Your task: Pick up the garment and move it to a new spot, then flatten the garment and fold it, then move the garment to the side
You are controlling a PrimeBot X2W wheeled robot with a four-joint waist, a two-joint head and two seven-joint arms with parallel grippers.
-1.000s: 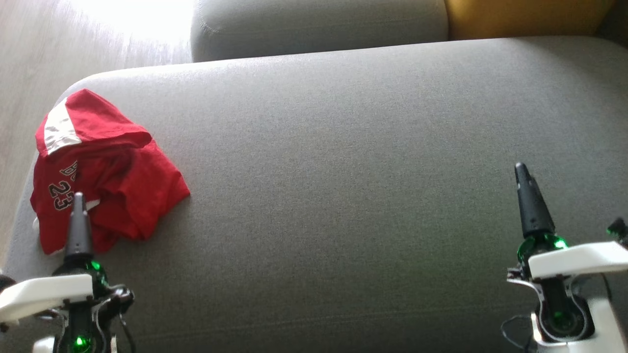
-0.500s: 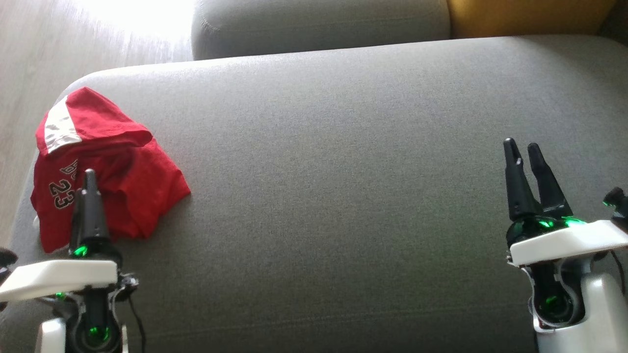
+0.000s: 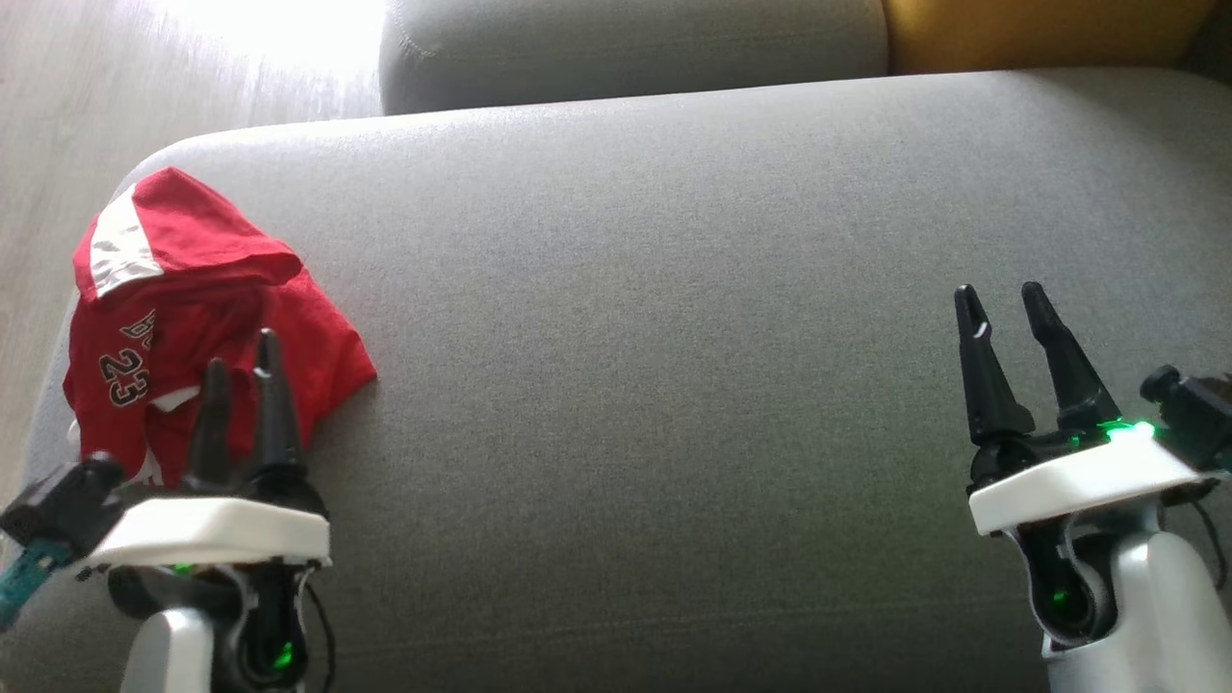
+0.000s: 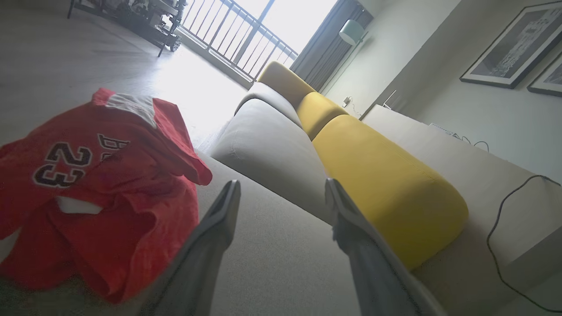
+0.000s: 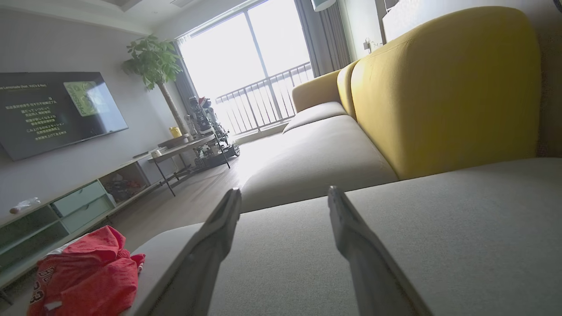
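- As the left gripper (image 3: 240,349) is at the shirt (image 3: 192,289), fingers apart and empty, pick-up looks next.
- Well off to the right, the right gripper (image 3: 998,289) waits, also spread and empty.

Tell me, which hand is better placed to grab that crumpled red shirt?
The left hand: it is open and right at the red shirt. The right hand, also open, is far across the grey cushion.

Shirt (image 3: 192,279), left of frame: red, white stripe panel, black numerals "23" edged white. Sofa seat (image 3: 674,337): plain grey weave. Back cushion (image 3: 1030,34), upper right: mustard yellow. Floor (image 3: 58,115), upper left: pale wood grain.
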